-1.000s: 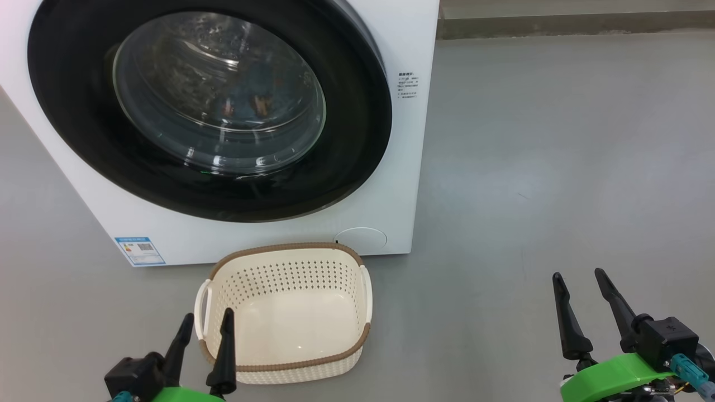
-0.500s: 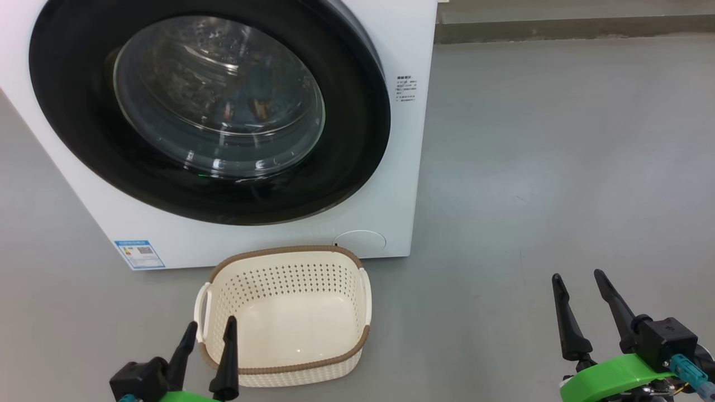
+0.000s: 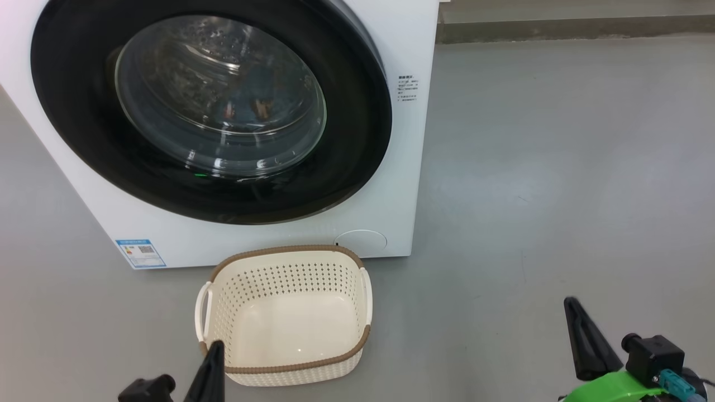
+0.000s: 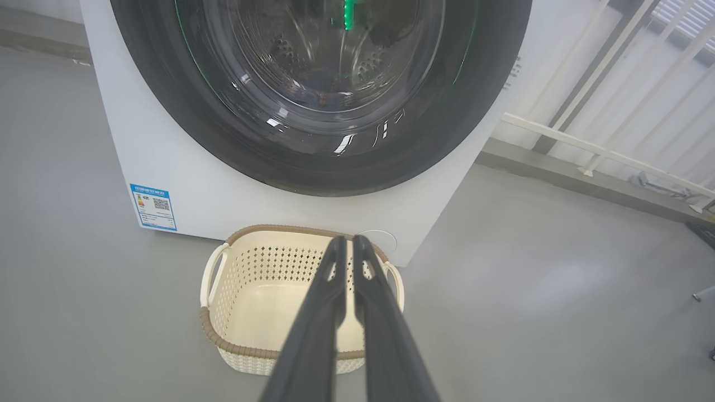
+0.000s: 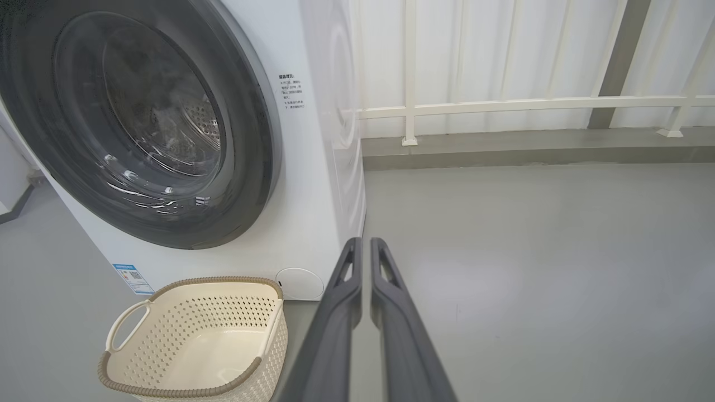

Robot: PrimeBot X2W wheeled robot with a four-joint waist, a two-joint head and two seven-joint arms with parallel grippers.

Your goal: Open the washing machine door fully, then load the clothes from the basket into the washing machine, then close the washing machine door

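The washing machine is a white box, and its door lies flush against the front, black rim and glass bowl facing me. Through the glass, clothes show as a bluish bundle with orange spots inside the drum. On the floor before the machine stands the cream basket, with nothing in it. My left gripper is shut at the basket's near left corner, and its fingers press together. At the lower right my right gripper is shut too, over bare floor, holding nothing.
A blue label sits low on the machine's left corner and a round cover low on its right. Grey floor stretches to the right. A white railing and a low curb bound the back.
Both grippers have gone from open to shut. Both have also sunk lower in the head view.
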